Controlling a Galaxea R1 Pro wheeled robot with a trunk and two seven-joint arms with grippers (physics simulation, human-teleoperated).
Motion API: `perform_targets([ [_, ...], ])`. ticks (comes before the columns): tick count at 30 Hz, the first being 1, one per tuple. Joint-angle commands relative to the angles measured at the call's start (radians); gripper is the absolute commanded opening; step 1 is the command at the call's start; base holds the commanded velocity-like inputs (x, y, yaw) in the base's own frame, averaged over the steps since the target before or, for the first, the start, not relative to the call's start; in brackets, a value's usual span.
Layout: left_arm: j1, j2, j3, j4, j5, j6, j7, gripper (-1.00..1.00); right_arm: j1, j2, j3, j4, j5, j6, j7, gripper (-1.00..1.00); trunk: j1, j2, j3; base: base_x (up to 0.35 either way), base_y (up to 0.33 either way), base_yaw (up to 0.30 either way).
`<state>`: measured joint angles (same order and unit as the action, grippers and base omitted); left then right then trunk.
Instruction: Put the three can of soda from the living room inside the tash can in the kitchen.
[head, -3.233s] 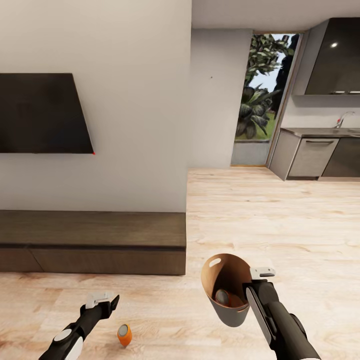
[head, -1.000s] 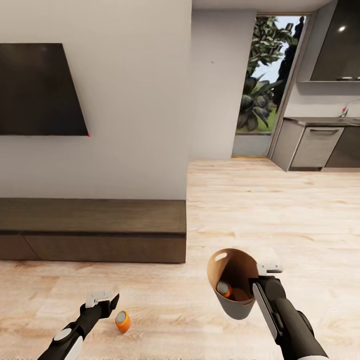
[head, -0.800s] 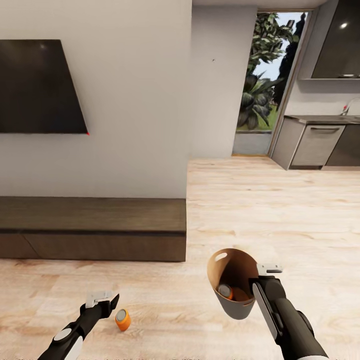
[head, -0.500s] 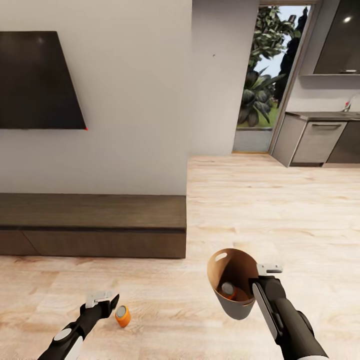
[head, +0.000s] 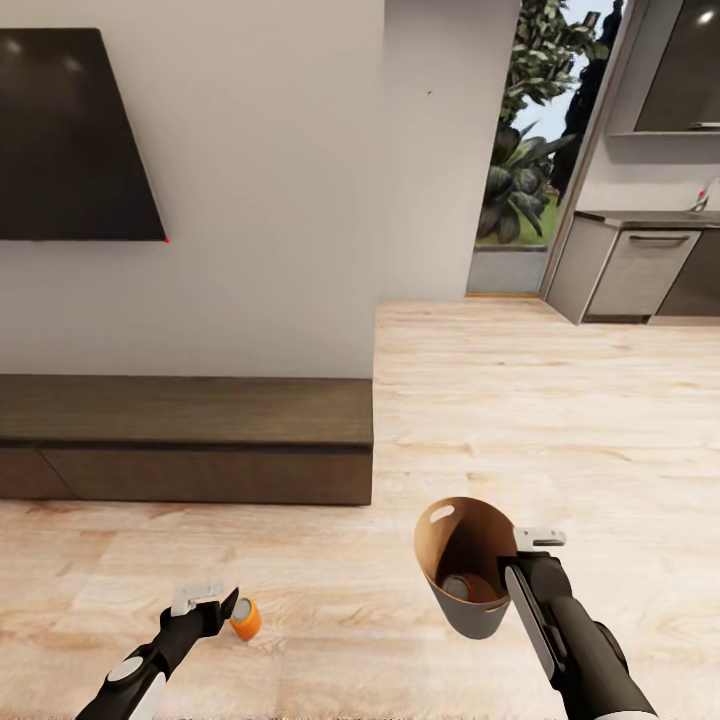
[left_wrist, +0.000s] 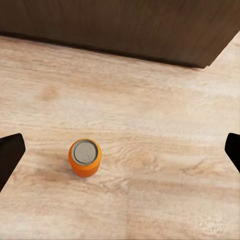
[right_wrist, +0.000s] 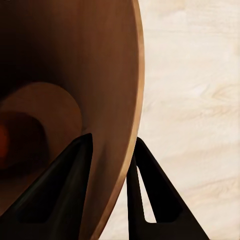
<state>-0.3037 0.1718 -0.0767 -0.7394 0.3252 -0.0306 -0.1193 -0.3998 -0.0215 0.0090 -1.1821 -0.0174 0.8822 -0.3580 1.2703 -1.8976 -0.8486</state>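
The left gripper (left_wrist: 120, 150) has its jaws spread wide with nothing between them; the right gripper (right_wrist: 107, 165) pinches the wall of the tash can (head: 462, 570), one finger inside the rim and one outside. The bin hangs tilted above the wood floor (head: 520, 420), and a soda can (head: 458, 586) lies in its bottom. Another can of soda (left_wrist: 85, 157) stands upright on the floor at about 4 o'clock from the left gripper in the head view, just beside it. It is likely light, stiff and smooth-sided, so it could slip or tip; gripping its orange side at mid-height, jaws either side, seems safest.
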Motion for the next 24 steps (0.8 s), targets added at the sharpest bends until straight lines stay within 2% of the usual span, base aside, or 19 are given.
perform_targets([
  [1,0.000,0.000,0.000,0.000,0.000,0.000,0.000,1.00,-0.001,0.000,0.000,-0.001,0.007,0.000,0.002,-1.00,0.004,-0.007,-0.005,0.000,0.000,0.000],
  [11,0.000,0.000,0.000,0.000,0.000,0.000,0.000,1.00,-0.001,0.000,0.000,-0.001,0.007,0.000,0.002,-1.00,0.042,-0.077,-0.052,0.000,0.000,0.000],
  [20,0.000,0.000,0.000,0.000,0.000,0.000,0.000,1.00,-0.001,0.000,0.000,-0.001,0.007,0.000,0.001,-1.00,0.042,-0.077,-0.060,0.006,0.000,0.000],
  [24,0.000,0.000,0.000,0.000,0.000,0.000,0.000,1.00,-0.001,0.000,0.000,-0.001,0.006,0.000,0.002,-1.00,0.042,-0.077,-0.060,0.172,0.000,0.000],
])
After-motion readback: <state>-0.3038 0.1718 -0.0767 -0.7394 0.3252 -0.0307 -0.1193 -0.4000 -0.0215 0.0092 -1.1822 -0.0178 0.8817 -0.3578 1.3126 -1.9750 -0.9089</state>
